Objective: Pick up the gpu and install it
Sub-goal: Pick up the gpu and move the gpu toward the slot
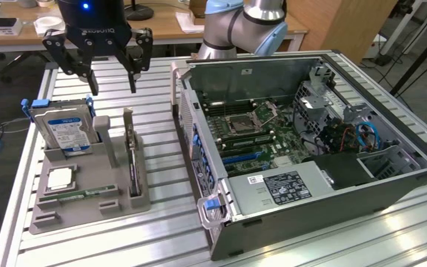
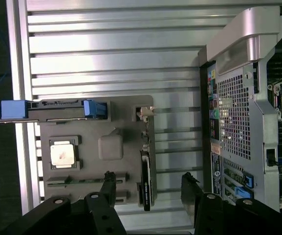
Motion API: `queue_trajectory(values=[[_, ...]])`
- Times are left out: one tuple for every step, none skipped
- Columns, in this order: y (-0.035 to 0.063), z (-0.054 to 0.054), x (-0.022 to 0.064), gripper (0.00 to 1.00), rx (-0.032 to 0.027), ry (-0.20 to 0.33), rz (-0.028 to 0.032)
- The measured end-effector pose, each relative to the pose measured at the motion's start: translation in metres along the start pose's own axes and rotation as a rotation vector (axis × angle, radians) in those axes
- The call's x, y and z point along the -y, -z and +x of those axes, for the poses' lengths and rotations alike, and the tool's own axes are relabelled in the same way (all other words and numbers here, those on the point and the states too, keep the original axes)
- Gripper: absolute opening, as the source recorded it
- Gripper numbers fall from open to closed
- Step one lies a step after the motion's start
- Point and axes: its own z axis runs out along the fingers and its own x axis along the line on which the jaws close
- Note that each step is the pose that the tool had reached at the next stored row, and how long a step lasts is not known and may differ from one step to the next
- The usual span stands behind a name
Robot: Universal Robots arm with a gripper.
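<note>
a: where is the gpu?

b: the gpu (image 1: 133,162), a thin flat dark expansion card with a silver metal bracket at one end, stands on its edge in a slot of the grey plastic holder (image 1: 87,214). it is on the side of the holder nearest the computer case. in the wrist view the gpu (image 2: 146,193) is a narrow black strip seen from above.

a: and the pincer?

b: the black two-fingered gripper (image 1: 113,89) hangs above the end of the holder where the hard drive stands. its fingers are spread wide apart and clamp nothing. in the wrist view the gripper (image 2: 148,177) has one finger on each side of the gpu, above it and not touching.

a: what else is in the holder?

b: a thick silver hard drive (image 1: 61,130) with a blue-white label and blue rails stands upright at the exterior view's left. a square silver processor chip (image 1: 59,178) lies flat, and a narrow green ram stick (image 1: 80,196) lies just beside it.

a: and the case?

b: the large dark-grey metal computer case (image 1: 332,189) lies open on the slatted aluminium table (image 1: 169,236). it is at the exterior view's right of the holder, and its green motherboard (image 1: 251,128) is exposed. the gpu is not yet in it.
</note>
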Motion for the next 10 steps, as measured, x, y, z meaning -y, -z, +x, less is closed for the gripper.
queue_trajectory(values=[[-0.0004, -0.0012, 0.0001, 0.65, 0.0001, 0.0, 0.0], [-0.0007, -0.0024, 0.0001, 0.65, 0.0, 0.0, 0.0], [-0.0011, -0.0035, 0.0002, 0.65, 0.0001, 0.0, 0.0], [-0.0014, -0.0044, 0.0003, 0.65, 0.0, 0.0, 0.0], [-0.0018, -0.0053, 0.0003, 0.65, -0.0001, 0.0, 0.0], [-0.0021, -0.0062, 0.0004, 0.65, 0.0, 0.0, 0.0], [-0.0025, -0.007, 0.0006, 0.65, 0.0, 0.0, 0.0], [-0.0029, -0.0079, 0.0007, 0.65, 0.0, 0.0, 0.0], [-0.0034, -0.0086, 0.0009, 0.65, 0.0001, 0.0, -0.0001], [-0.0038, -0.0091, 0.0011, 0.65, 0.0002, 0.0, -0.0001]])
